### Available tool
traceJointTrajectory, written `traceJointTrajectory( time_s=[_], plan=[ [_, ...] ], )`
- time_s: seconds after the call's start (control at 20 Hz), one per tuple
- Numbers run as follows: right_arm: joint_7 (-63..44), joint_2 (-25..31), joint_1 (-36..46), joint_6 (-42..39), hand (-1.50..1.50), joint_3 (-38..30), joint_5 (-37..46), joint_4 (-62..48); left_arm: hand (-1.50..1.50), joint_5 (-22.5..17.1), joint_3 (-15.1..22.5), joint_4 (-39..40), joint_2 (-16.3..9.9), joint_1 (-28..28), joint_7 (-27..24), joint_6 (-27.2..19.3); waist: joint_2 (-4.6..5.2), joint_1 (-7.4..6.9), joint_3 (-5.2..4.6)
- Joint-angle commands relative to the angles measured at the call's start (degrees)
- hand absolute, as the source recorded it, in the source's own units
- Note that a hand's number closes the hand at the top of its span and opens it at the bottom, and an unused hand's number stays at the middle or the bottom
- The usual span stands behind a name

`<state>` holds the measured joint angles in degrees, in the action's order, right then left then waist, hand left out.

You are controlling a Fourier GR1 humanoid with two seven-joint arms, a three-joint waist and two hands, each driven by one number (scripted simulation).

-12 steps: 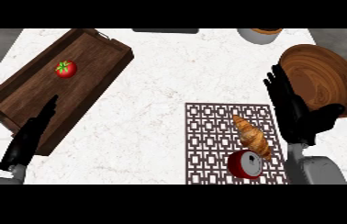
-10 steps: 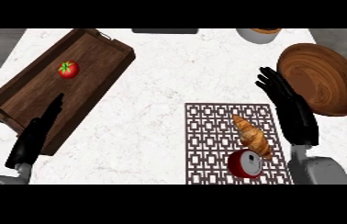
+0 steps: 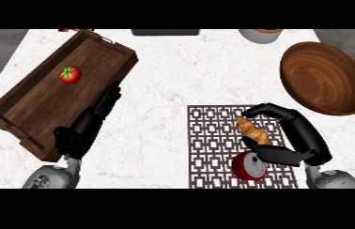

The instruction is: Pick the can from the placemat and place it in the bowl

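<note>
On the placemat (image 3: 215,143), the right hand (image 3: 302,139) curls apart around a croissant, beside a red can (image 3: 248,166): rigid, light, slippery, best gripped round its sides.

On the desk (image 3: 180,68), the tray (image 3: 42,101) lies toward 10 o'clock with a tomato (image 3: 69,74) in it, and the bowl (image 3: 322,78) sits at 2 o'clock. The placemat (image 3: 212,148) lies at 5 o'clock, carrying a croissant (image 3: 253,130) and, nearer the front edge, the can (image 3: 246,167), apparently touching the croissant's near end.
</note>
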<state>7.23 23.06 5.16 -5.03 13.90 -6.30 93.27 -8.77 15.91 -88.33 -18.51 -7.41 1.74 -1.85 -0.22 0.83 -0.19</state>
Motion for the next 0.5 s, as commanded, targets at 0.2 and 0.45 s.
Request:
traceJointTrajectory(
  time_s=[0.2, 0.45],
  plan=[
    [7.7, 6.7, 4.1, -2.9, -1.5, 5.3, 16.2, -3.0, 0.0, -1.7, 0.3, -0.8, 2.3, -1.8, 0.7, 2.4, 0.29, -1.42, 0.17],
    [-5.0, 14.2, 7.7, -6.5, -1.5, 9.3, 25.6, 4.2, 0.0, -0.9, 1.9, -3.6, 3.4, -1.0, 2.0, 1.8, -0.08, -1.57, 0.04]
  ],
)
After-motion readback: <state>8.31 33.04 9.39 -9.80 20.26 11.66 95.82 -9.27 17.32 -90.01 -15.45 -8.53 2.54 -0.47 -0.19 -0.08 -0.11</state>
